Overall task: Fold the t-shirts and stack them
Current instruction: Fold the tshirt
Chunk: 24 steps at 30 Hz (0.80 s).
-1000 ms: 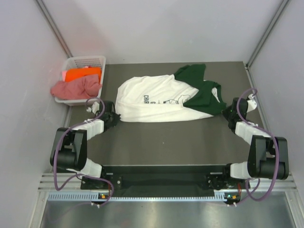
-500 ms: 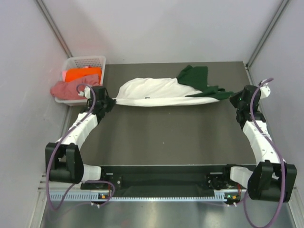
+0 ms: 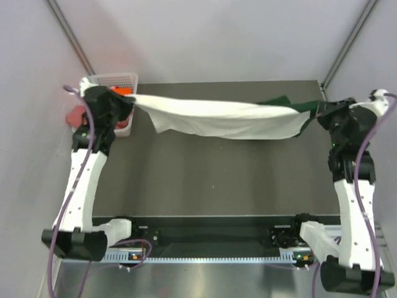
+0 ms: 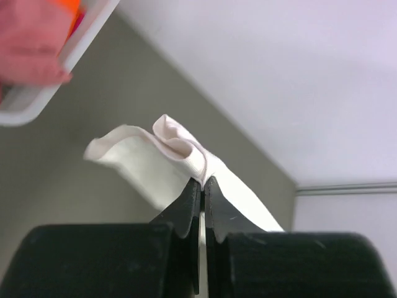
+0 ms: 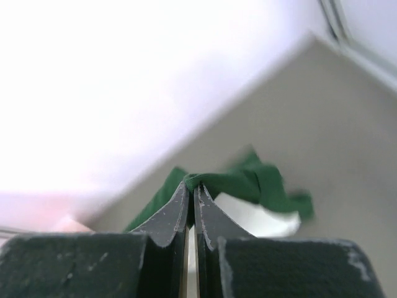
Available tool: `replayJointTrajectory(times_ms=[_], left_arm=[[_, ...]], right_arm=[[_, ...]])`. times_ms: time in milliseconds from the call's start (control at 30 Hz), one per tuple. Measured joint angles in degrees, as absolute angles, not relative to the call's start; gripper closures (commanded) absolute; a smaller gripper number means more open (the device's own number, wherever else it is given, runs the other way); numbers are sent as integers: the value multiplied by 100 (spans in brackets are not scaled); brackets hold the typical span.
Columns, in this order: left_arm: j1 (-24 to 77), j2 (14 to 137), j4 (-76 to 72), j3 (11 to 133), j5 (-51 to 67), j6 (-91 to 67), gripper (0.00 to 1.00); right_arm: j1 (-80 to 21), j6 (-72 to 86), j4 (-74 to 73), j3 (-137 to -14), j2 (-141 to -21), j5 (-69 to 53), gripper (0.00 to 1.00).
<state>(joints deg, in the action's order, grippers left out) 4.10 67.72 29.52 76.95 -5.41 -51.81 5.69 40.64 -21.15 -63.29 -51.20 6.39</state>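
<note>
The white and green t-shirt [image 3: 217, 119] hangs stretched in the air above the bench [image 3: 217, 186]. It starts right beside the basket [image 3: 118, 79] and runs away from it to the opposite side of the bench.

The left pincer [image 4: 203, 181] is raised just beside the basket. Its jaws are pressed together on a bunched white corner of the cloth. The right pincer [image 5: 191, 187] is well apart from the basket, at the other end of the span. Its jaws are pressed together on a gathered dark green fold.

Between the two grips the white cloth sags in a shallow curve. Whether its lowest edge touches the bench cannot be told.

The orange t-shirt [image 3: 122, 90] lies inside the basket. The pink t-shirt [image 3: 75, 117] drapes over the basket rim, on the side away from the stretched shirt.
</note>
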Motion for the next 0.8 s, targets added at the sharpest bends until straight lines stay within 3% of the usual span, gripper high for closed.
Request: replayJointTrajectory(times_ms=[167, 367, 567, 800], left_arm=[[399, 5529, 3205, 8385, -593, -5081, 100], [379, 5068, 3503, 8971, -744, -5083, 100], [381, 5793, 3693, 9054, -786, -5059, 100], [362, 7489, 3610, 9236, -622, -5107, 100]], right_arm=[[569, 4005, -2115, -6947, -3848, 528, 100], [569, 3942, -2196, -7577, -3540, 532, 100], [569, 3830, -2495, -7791, -4062, 615, 100], [567, 3833, -2648, -8357, -5883, 320, 100]])
